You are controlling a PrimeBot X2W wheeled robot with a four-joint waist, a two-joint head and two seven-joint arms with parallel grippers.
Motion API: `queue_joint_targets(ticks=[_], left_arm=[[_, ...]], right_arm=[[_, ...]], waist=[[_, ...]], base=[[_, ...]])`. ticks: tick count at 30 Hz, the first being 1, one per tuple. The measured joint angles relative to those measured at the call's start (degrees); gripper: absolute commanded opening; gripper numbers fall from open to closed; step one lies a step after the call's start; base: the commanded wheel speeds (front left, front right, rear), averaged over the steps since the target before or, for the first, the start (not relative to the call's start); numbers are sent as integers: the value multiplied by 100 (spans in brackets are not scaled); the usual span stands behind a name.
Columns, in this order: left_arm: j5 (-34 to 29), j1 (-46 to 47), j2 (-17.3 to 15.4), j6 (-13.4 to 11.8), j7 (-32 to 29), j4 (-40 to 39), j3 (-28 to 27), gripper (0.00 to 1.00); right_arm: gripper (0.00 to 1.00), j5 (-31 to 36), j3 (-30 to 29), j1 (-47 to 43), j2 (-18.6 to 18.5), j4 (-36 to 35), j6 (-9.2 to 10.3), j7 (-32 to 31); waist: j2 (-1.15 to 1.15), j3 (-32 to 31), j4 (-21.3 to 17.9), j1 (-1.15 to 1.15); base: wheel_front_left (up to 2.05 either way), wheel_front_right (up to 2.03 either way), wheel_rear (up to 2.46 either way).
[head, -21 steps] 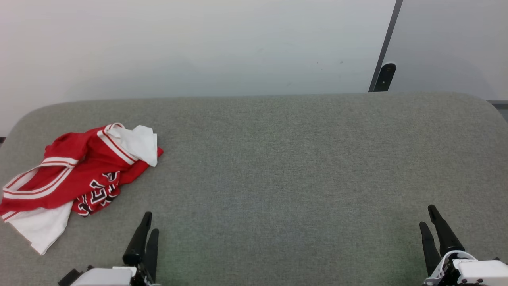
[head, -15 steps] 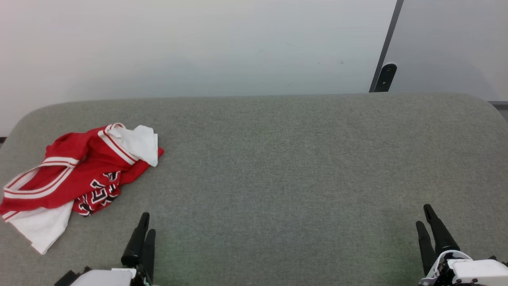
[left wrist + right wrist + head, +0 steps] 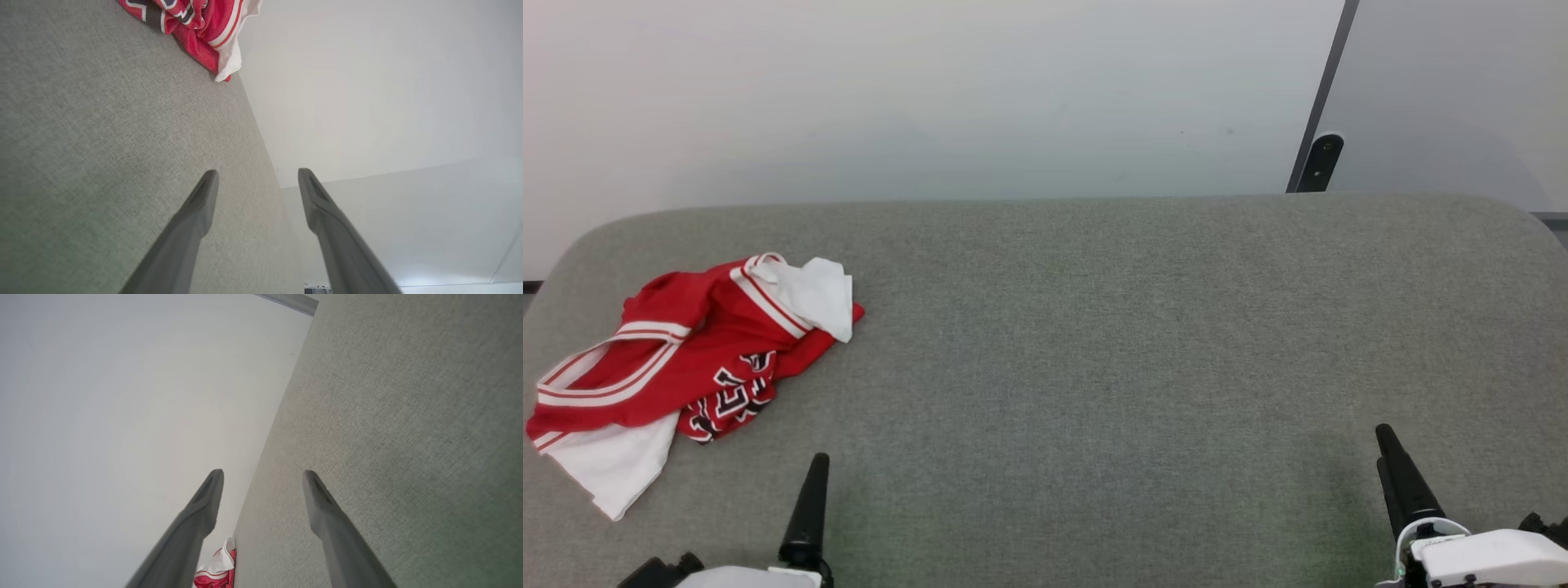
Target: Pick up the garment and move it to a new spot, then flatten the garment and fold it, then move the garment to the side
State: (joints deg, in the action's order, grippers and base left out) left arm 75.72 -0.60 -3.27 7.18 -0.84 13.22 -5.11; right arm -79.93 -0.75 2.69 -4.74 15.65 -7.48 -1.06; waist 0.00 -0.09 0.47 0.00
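Grey table [image 3: 1094,343] bears garment [image 3: 686,351], lettering unreadable; left pincer [image 3: 257,173] and right pincer [image 3: 262,473] gape empty.

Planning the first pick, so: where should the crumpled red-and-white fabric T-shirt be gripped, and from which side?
Probably best to pinch the bunched white sleeve at the far right end of the crumpled red-and-white fabric T-shirt; it stands up as a ridge off the grey fabric table. Come from above with the open left gripper, the nearer one.
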Motion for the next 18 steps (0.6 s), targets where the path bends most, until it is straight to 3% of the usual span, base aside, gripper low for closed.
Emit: queue_joint_targets(ticks=[18], left_arm=[[-2307,-233,24,-42,391,-360,87,100]], right_arm=[[100,2517,168,-100,-111,-177,0,303]], waist=[[0,-14,54,0]], base=[[0,0,0]])
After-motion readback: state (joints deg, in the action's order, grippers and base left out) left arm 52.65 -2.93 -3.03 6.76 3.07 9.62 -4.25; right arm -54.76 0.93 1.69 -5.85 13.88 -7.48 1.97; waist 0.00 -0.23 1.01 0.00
